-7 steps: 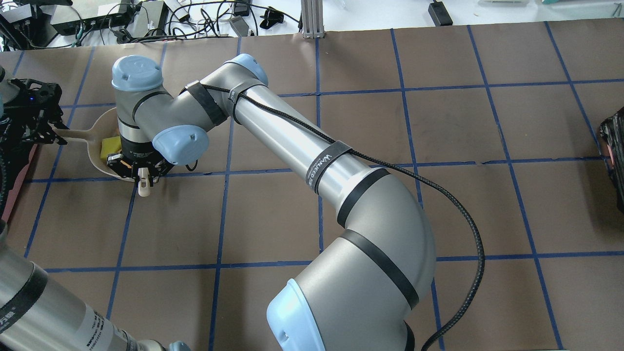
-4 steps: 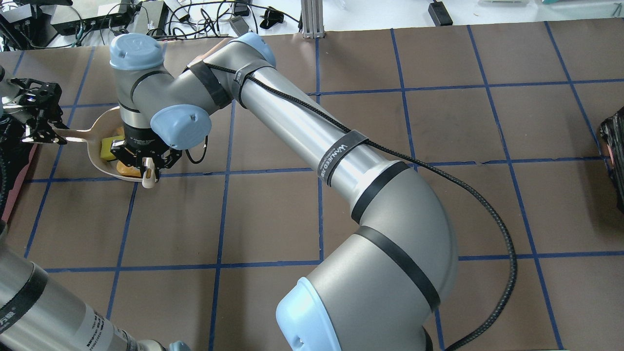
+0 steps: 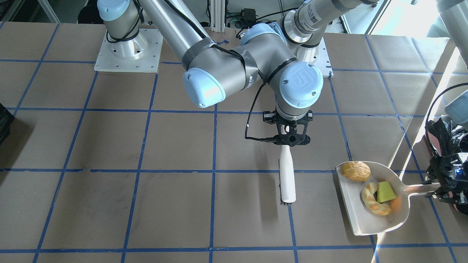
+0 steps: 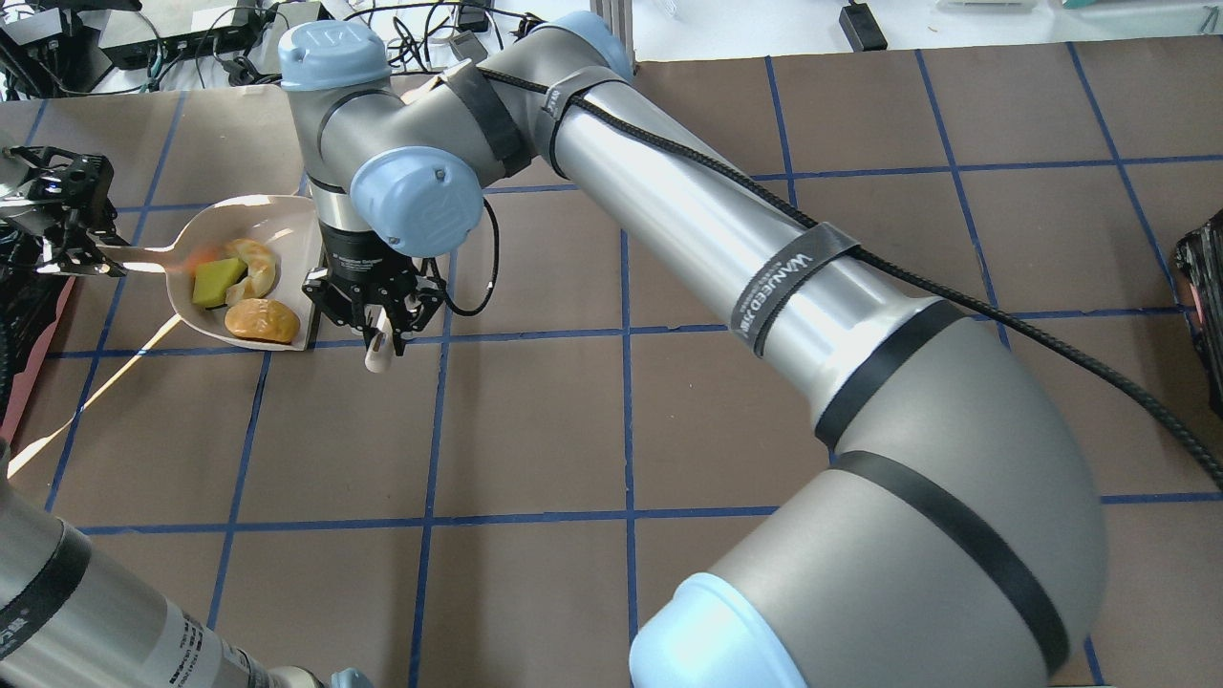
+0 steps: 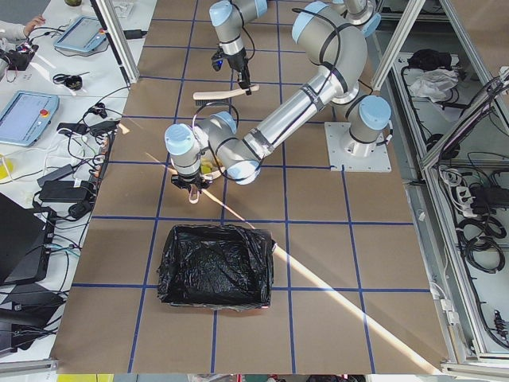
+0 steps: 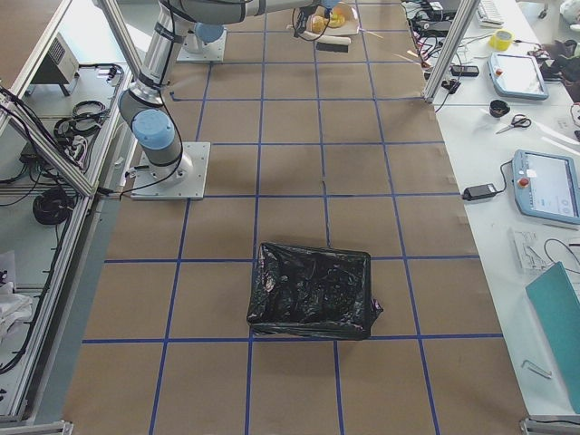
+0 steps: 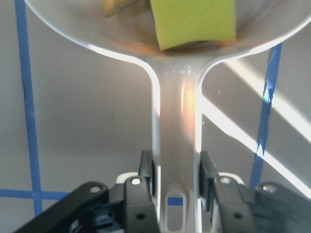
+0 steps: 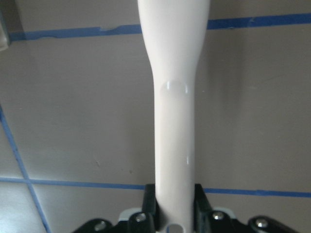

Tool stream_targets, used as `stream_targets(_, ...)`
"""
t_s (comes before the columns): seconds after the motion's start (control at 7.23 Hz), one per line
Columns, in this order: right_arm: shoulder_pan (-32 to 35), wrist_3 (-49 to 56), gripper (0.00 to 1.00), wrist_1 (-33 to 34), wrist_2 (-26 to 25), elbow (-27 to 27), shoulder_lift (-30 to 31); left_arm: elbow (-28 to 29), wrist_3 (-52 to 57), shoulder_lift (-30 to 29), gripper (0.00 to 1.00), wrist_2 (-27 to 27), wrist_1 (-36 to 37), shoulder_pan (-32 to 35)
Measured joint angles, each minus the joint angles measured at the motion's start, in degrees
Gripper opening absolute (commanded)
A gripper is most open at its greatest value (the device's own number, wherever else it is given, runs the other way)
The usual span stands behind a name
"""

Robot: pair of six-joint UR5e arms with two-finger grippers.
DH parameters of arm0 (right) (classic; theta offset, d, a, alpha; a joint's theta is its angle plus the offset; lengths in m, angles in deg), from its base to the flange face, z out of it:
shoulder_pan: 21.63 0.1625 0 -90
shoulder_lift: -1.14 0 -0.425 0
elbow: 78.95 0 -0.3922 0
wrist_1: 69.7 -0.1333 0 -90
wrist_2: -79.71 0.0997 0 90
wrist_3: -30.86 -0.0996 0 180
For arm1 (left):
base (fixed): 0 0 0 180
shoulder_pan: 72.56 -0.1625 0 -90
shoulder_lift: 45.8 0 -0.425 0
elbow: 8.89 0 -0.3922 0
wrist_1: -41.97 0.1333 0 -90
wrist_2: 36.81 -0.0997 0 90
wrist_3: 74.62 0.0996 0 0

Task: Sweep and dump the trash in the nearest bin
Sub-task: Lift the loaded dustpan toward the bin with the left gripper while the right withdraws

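My left gripper is shut on the handle of the beige dustpan. In the pan lie the bread roll, the croissant and the yellow-green sponge. My right gripper is shut on the white brush, just beside the pan's open edge and clear of it. The pink-sided bin with its black bag stands right behind the left gripper.
A second black-bagged bin stands at the table's far right end. The brown table has a blue tape grid. Cables and electronics lie beyond the far edge. The right arm stretches across the middle.
My right gripper has carried the brush rightward off the dustpan. The three trash items now show uncovered in the pan. The left gripper still holds the handle.
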State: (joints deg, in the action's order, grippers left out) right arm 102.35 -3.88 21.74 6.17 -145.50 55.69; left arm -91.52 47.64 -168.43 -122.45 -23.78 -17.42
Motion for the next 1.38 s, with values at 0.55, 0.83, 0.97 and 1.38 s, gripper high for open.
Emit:
stream_targets(0.55,-2.7,3.1,0.0,9.6,-4.8,-30.4,18.6,0.2,-0.5,2.0,0.0,5.9,-7.1,-8.0)
stream_targets(0.83,-3.0,4.0,0.0,16.0,-5.5,-42.6,24.8,4.1,0.3,5.3,0.0,5.8,-14.1,-11.3)
stream_targets(0.97,-3.1,4.5,0.0,19.1,-5.7,-46.5,26.2,7.4,1.1,6.6,0.0,5.5,-18.4,-13.0)
stream_targets(1.38,-3.3,2.3,0.0,22.1,-5.7,-49.7,27.2,17.3,3.6,5.5,0.0,4.7,-25.0,-18.6)
